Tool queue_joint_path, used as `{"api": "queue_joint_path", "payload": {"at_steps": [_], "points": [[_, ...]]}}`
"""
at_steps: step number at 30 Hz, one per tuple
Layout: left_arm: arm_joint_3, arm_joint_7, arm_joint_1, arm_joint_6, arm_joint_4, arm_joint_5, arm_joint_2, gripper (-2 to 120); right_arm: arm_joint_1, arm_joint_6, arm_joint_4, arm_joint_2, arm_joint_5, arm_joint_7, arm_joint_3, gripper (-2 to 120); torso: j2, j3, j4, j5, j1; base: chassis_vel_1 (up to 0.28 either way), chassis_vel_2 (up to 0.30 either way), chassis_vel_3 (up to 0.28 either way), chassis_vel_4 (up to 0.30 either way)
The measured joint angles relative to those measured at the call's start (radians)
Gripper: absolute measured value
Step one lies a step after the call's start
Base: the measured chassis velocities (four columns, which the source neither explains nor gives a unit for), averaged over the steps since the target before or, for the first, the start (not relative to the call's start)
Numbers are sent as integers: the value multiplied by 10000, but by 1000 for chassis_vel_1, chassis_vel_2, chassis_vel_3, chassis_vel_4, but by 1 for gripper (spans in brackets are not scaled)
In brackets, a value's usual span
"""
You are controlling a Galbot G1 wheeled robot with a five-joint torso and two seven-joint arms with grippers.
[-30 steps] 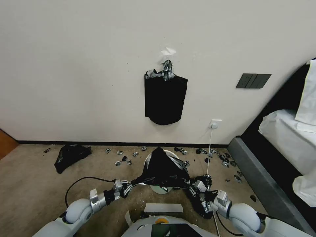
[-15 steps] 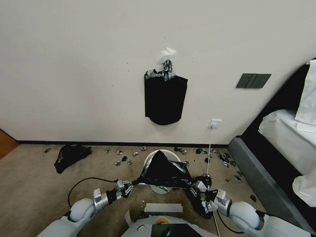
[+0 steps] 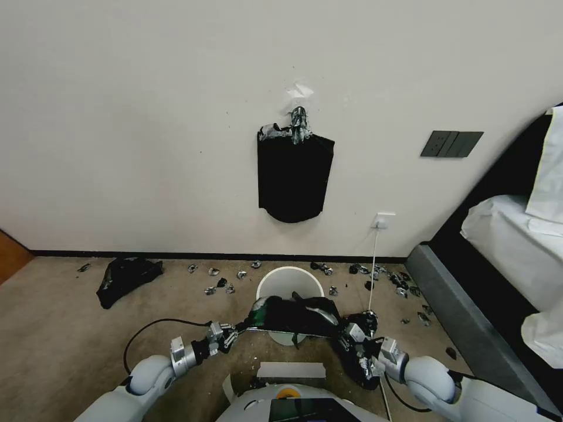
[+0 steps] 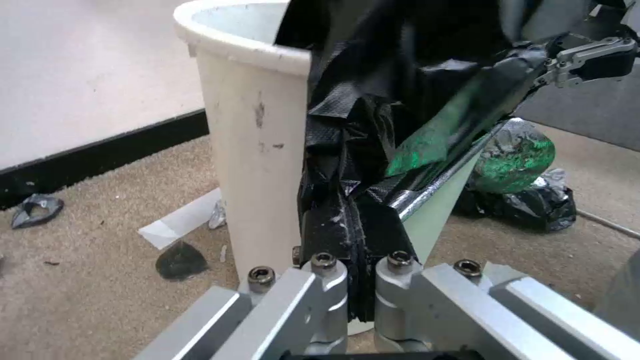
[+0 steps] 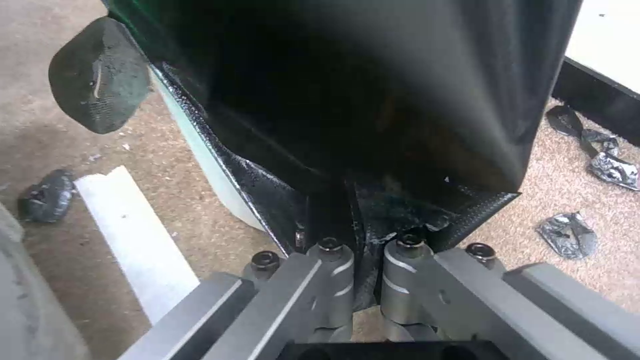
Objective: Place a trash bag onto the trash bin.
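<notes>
Both arms hold the trash bag (image 3: 293,315) low over the near side of the trash bin (image 3: 290,280), which stands on the floor (image 3: 70,328) close to the wall.

Left gripper (image 3: 230,334): fingers pressed together on one corner of the bag's rim; the left wrist view shows film clamped between the pads, right beside the bin's outer wall.
Right gripper (image 3: 346,336): likewise pinching the opposite corner; the right wrist view shows plastic bunched between its closed fingers.

Bag state: stretched between the two grippers, draped across the bin's near rim and down its outer wall. The far part of the bin's mouth is uncovered.

Risks, my judgement:
- The bag's mouth may not be open wide enough; if it comes down as it hangs, it would lie over the rim as a flat sheet rather than line the bin.
- The bin looks light and tall. A sideways tug from the taut film could tip or slide it.
- Thin film under tension between two pinches could tear or slip out of one grip.

Counts: one bin, one bag in hand, one flat bundle of bags (image 3: 294,176) hung on the wall, one black plastic heap (image 3: 126,275) at the left, another (image 3: 363,351) beneath the right gripper, many silver-flecked scraps along the skirting.
</notes>
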Motion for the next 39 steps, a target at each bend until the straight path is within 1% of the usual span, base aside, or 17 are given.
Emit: {"api": "queue_joint_path", "payload": {"at_steps": [16,20,24,26,32,34,35,36,39], "points": [[163,-7,-308,55,663,219,-477,0,514,1,-416,154,-209,20,-518,0,0,0,0,0,0,0,0,0,0],[172,-20,-316,30,664,245,-512,0,507,21,-420,153,-263,30,-524,0,0,0,-1,0,0,0,0,0,0],[121,-24,-245,-150,554,318,-452,0,495,258,-433,133,-399,170,-524,0,0,0,-1,-1,0,0,0,0,0],[11,-27,-114,-293,389,407,-300,0,449,447,-433,50,-499,238,-497,6,0,0,-1,0,0,0,0,0,0],[-148,19,48,-497,190,627,-81,0,362,653,-388,-47,-639,401,-441,8,0,-1,1,0,0,0,0,0,0],[-351,87,171,-697,-91,912,231,11,168,828,-188,-209,-871,816,-377,10,0,0,0,0,0,0,0,0,0],[-375,97,174,-737,-107,1006,272,15,100,875,-155,-252,-931,859,-348,10,0,0,-1,0,0,0,0,0,0],[-375,97,174,-737,-107,1006,272,15,100,875,-155,-252,-931,859,-348,10,0,0,-1,0,0,0,0,0,0],[-377,134,204,-799,-162,1193,373,28,-59,929,-144,-373,-1093,866,-218,10,0,0,-1,-1,0,0,0,0,0]]}}
